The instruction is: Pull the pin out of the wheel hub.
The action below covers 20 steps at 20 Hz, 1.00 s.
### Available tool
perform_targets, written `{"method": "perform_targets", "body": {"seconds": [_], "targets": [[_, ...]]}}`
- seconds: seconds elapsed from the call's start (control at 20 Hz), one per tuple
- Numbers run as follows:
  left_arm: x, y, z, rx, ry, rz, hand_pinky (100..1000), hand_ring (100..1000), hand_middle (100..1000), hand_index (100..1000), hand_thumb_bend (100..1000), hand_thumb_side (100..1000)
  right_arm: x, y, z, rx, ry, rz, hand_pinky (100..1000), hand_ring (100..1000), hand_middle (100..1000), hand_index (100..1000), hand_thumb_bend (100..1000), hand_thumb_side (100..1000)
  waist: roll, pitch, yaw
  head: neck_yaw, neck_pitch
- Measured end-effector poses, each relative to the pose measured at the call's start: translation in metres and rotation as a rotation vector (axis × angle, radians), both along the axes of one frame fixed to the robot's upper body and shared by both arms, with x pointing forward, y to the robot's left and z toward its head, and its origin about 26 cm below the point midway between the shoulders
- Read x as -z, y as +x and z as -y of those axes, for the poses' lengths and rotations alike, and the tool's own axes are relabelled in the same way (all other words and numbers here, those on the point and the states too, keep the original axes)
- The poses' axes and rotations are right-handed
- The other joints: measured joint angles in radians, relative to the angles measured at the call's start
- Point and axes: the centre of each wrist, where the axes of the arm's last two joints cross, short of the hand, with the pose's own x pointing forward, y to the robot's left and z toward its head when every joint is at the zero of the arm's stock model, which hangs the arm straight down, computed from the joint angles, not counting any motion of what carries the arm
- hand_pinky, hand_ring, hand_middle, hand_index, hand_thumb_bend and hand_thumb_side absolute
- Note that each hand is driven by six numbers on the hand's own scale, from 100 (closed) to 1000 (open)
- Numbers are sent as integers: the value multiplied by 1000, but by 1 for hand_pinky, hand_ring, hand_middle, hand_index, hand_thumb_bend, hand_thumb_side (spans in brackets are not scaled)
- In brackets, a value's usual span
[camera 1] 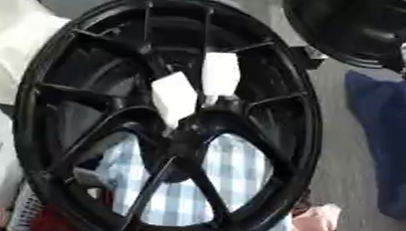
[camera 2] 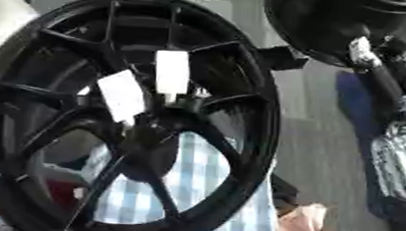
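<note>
A: What stands nearest to us?

B: A large black metal wheel with thin spokes (camera 1: pixel 167 120). It lies flat, with its open face turned to the camera. I think it is set this way so that the hub can be reached from above.

A: And the pin?

B: At the hub there are two white flat pieces. The lower white piece (camera 1: pixel 173 99) sits just left of the middle. The upper white piece (camera 1: pixel 220 73) is just beside it, up and to the right. Which one is the pin, I cannot say.

A: How do they point?

B: The upper one has its long axis almost upright. The lower one tilts, with its top end to the left. Both seem to stick out of the hub, so a pull should probably go along that axis.

A: Is a hand on them?

B: No, a hand shows only at the right edge; open or closed I cannot tell.

A: Behind the wheel?

B: A blue and white checked cloth (camera 1: pixel 230 164) shows through the spokes. Farther away, at the upper right, is a second black round wheel (camera 2: pixel 333 24).
</note>
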Motion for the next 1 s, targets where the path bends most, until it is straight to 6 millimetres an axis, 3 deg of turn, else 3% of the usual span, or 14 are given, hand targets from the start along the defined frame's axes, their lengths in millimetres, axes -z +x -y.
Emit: {"method": "perform_targets", "body": {"seconds": [0.25,0.3,0.35,0.65,1.0], "targets": [[0,0,0,0,0,0,705,703,672,773,100,806,-11,-2,0,-7,-40,24,780,635,629,677,166,435,-5,0,-5,2,5],[0,0,0,0,0,-1,705,703,672,773,100,805,-18,-4,0,-18,-64,38,783,639,630,680,232,449,-7,-1,-7,2,5],[0,0,0,0,0,-2,705,703,672,773,100,805,-25,-5,-2,-33,-96,54,783,639,632,680,170,430,-7,-3,-7,3,6],[2,0,-1,-2,0,-7,704,704,672,773,100,805,-84,-19,-15,-163,-375,137,794,662,654,698,199,420,-16,-20,-9,4,23],[4,-1,0,1,6,-17,704,704,672,772,100,805,-128,-29,-35,-296,-772,159,820,721,710,741,301,402,-34,-31,1,0,31]]}}
